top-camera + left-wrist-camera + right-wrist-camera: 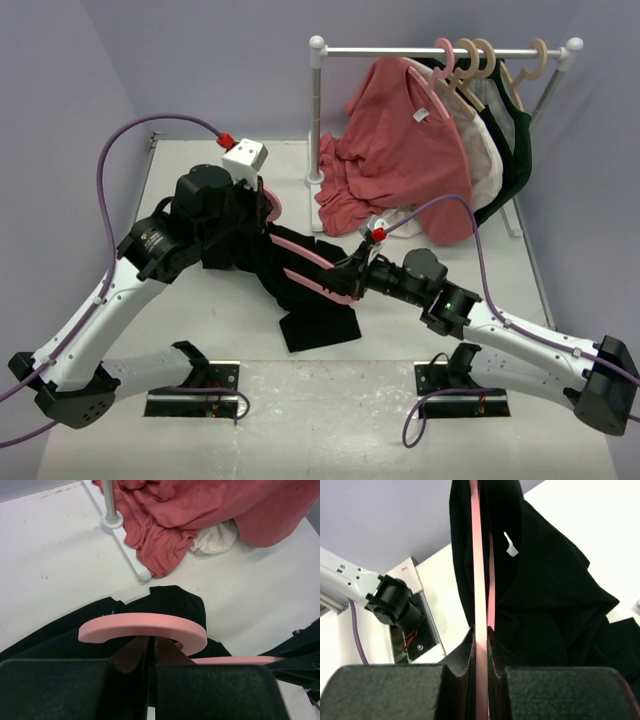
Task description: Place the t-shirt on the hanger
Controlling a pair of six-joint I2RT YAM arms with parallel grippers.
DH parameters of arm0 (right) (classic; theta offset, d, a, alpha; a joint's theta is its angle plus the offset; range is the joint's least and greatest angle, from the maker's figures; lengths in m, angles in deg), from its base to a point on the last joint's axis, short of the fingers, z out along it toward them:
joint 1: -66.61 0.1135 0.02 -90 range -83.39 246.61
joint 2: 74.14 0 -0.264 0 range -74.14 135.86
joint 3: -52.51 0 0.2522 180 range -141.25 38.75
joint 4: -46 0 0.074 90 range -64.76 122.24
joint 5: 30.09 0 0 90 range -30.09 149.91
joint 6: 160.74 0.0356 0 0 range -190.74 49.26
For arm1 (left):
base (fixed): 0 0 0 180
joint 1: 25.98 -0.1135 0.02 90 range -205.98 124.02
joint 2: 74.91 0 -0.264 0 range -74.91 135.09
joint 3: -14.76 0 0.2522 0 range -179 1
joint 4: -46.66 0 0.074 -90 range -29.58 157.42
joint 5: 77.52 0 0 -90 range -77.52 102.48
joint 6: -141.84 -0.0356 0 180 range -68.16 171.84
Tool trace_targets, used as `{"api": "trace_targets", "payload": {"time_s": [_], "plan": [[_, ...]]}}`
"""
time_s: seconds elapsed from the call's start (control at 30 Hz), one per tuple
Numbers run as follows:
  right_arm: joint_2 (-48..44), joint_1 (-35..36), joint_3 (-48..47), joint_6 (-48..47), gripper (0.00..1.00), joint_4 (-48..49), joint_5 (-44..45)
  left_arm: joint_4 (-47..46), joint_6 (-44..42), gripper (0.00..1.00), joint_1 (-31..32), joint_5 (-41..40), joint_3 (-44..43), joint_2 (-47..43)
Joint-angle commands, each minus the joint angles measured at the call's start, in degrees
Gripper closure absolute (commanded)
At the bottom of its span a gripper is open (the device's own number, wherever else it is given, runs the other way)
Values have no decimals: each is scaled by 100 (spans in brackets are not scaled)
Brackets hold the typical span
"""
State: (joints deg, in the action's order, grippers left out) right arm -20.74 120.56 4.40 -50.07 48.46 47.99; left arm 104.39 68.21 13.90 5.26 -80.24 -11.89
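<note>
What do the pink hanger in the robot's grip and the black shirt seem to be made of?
The hanger looks like rigid plastic, matte and evenly pink, with flat faces and clean square edges; painted wood can't be ruled out. The t-shirt looks like soft knit cloth, perhaps cotton: it is dull black with no shine and slumps in loose folds.

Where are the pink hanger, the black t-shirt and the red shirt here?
pink hanger (145, 625): left wrist view, its curved hook.
black t-shirt (550, 600): right wrist view, its draped body.
red shirt (400, 140): top external view, its front.
</note>
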Motion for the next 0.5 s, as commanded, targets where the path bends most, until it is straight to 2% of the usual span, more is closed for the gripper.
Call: {"api": "trace_targets", "payload": {"time_s": [0.0,0.07,0.13,0.3,0.47], "plan": [[-170,-19,105,613,100,1897,1043,333,-229,100,117,749,84,-123],[-188,-20,177,851,100,1945,1438,427,-261,100,117,693,70,-117],[-164,-16,183,1070,100,1876,1682,428,-169,100,117,241,64,-184],[-171,-7,379,946,100,1790,1269,373,236,100,117,-1223,-78,-397],[-641,-7,805,1126,100,1444,1645,201,498,100,108,-2045,-121,-531]]}}
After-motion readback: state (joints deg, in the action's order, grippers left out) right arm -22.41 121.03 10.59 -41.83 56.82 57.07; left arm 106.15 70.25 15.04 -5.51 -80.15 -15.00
